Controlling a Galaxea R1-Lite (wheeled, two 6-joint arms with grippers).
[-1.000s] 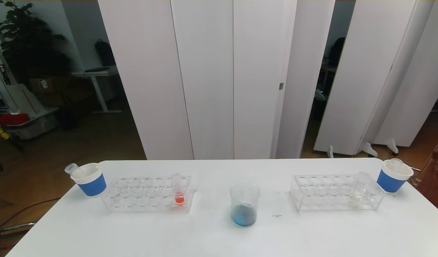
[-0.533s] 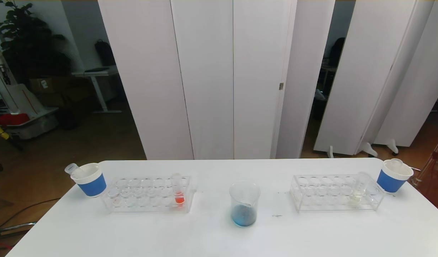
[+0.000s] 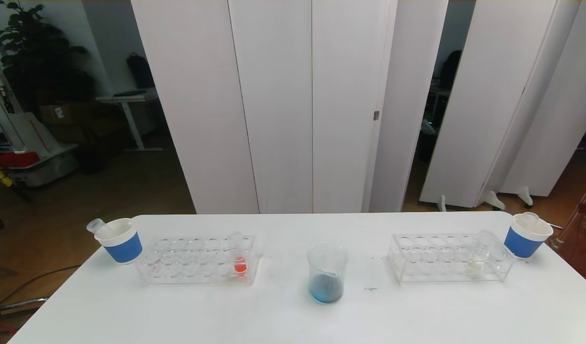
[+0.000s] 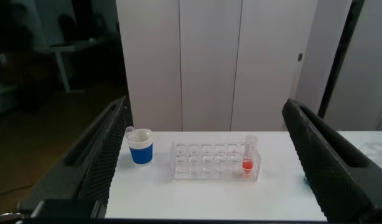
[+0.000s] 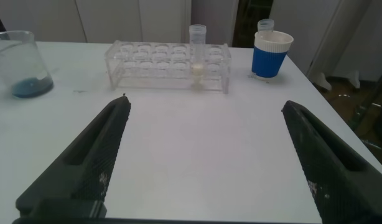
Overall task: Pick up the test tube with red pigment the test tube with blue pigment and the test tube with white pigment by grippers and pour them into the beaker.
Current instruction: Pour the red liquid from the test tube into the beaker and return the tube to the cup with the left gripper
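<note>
Head view: beaker (image 3: 326, 272) with blue liquid stands mid-table; red tube (image 3: 238, 259) racked toward the left edge, white-pigment tube (image 3: 479, 255) racked toward the right edge. Nothing on the table differs from the earlier frames; only the left gripper has risen.

Left wrist view: left gripper (image 4: 206, 158) held apart, well back from the red tube (image 4: 249, 157).

Right wrist view: right gripper (image 5: 206, 158) apart, empty. Tubes look light, slippery, fragile; grip the upper part.

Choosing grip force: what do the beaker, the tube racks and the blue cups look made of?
Beaker: clear glass or plastic; blue liquid shows through. Racks: clear, glossy, likely acrylic. Cups: matte, apparently paper, with white rims.
</note>
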